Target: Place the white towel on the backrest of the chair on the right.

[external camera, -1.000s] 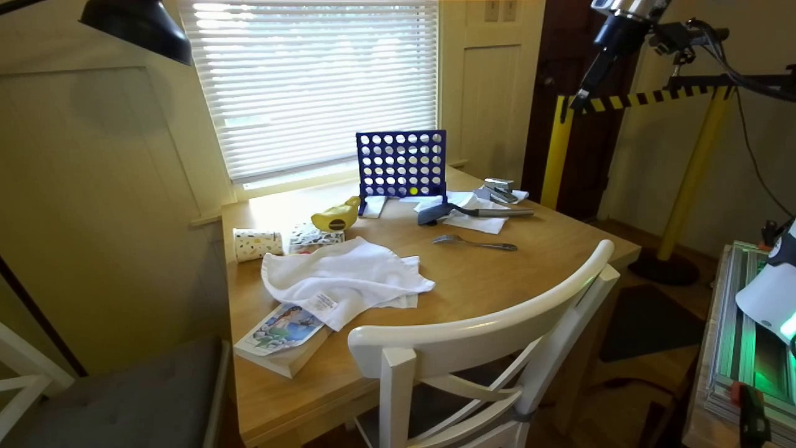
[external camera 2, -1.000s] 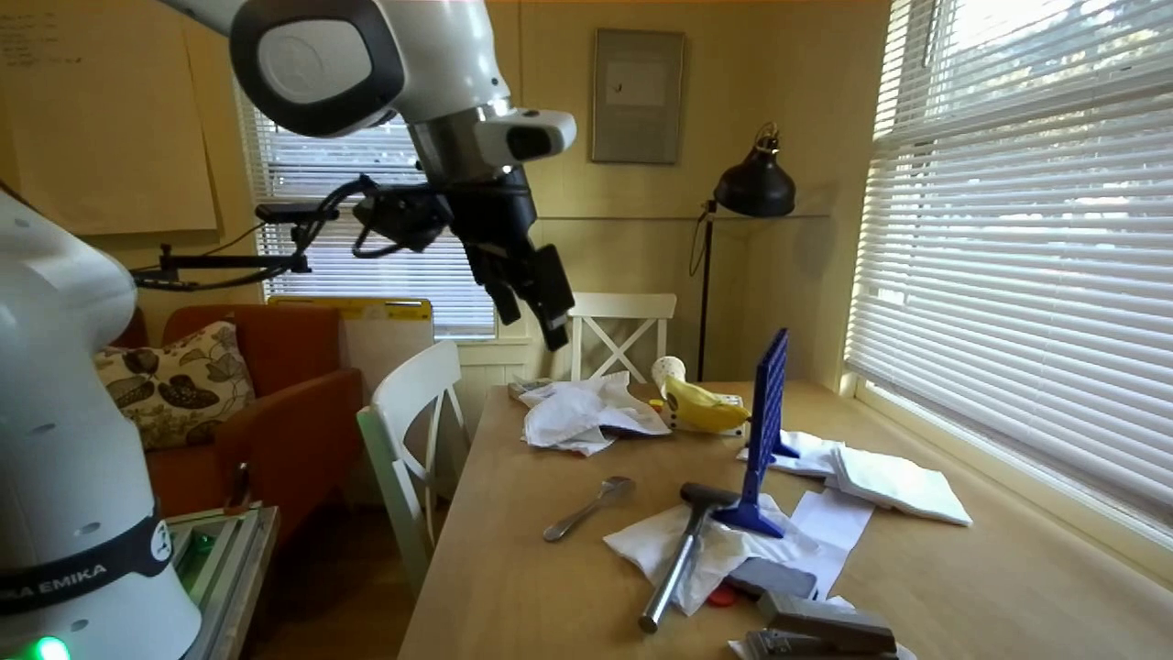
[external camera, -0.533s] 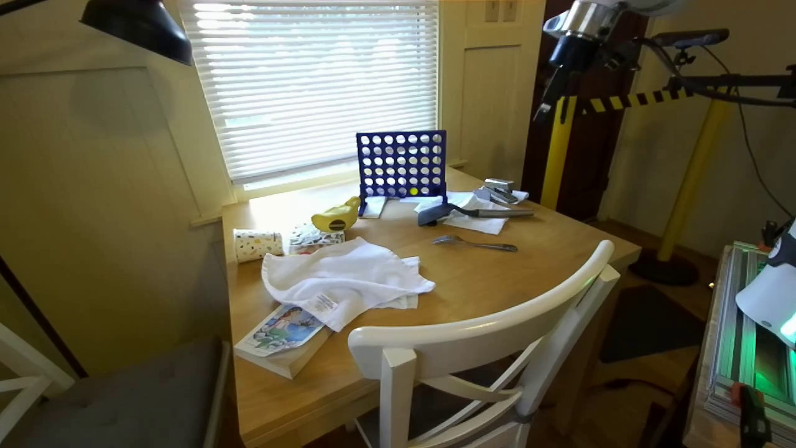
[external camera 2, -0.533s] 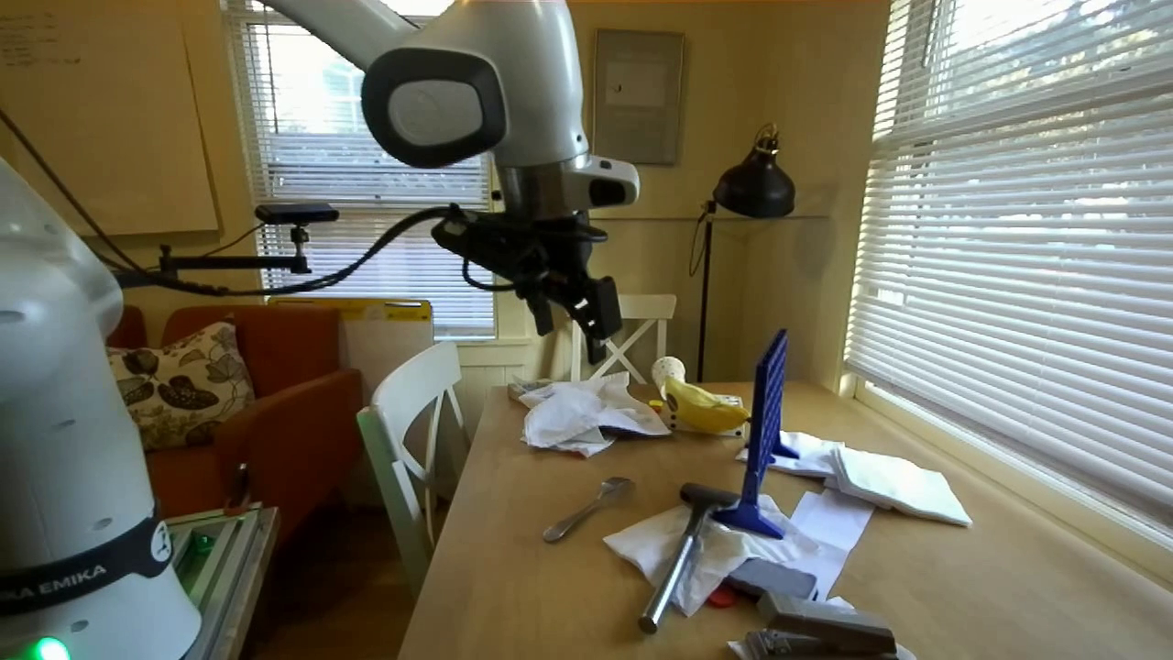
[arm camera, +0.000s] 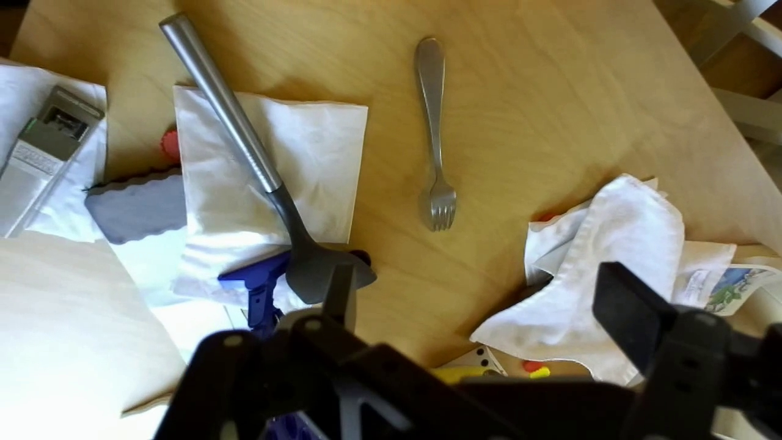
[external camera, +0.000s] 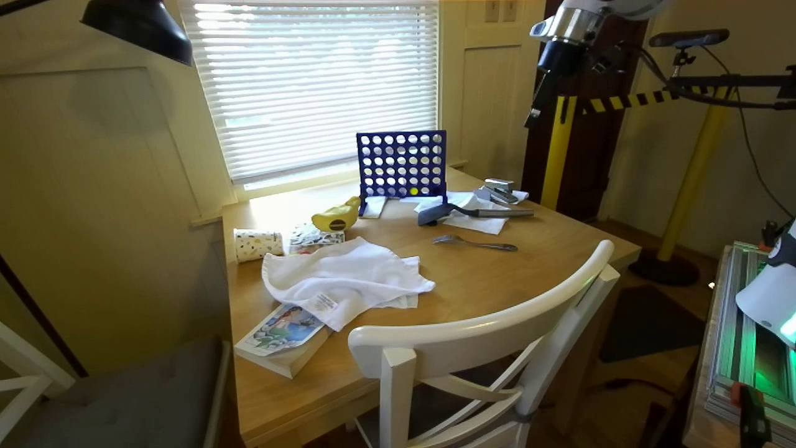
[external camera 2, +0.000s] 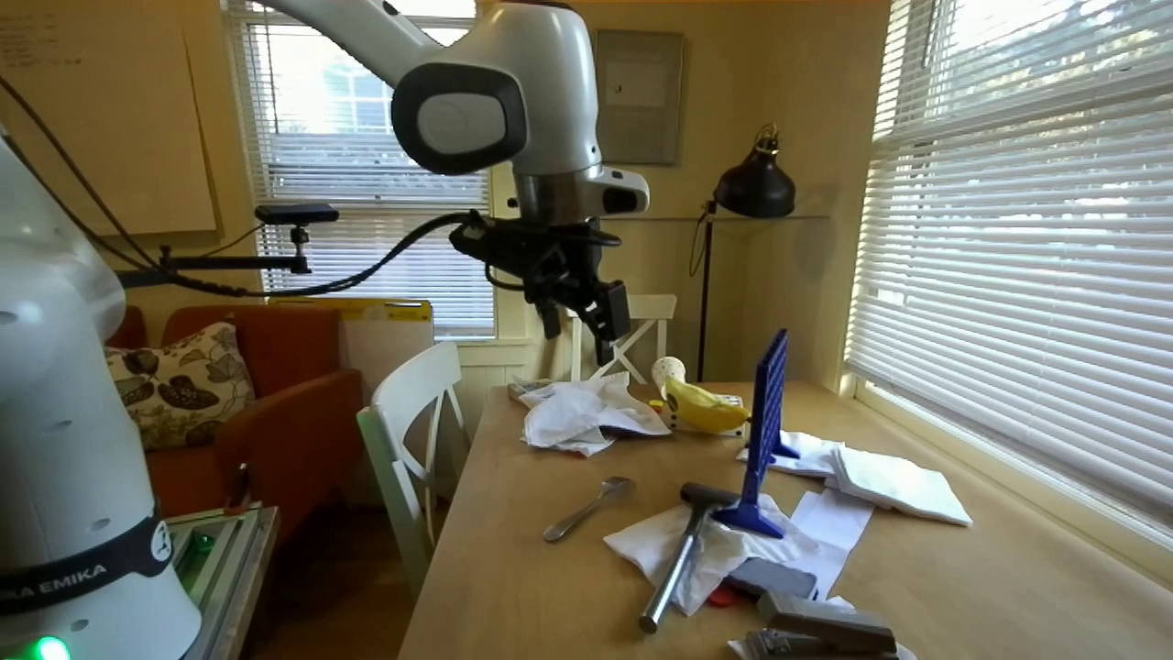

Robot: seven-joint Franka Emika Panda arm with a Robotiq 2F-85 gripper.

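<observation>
One crumpled white cloth towel (external camera: 348,274) is spread on pale wooden table (external camera: 497,277), black pincer (external camera 2: 578,346) held above, jaws apart.

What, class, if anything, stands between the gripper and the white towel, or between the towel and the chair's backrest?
Nothing visible. The gripper hangs open above the table, the blue rack off to one side; the towel lies uncovered, and nothing stands between it and the chair's backrest.

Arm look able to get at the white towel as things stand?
Probably yes: the gripper hangs open above the table, and I see nothing lying over the white towel.
</observation>
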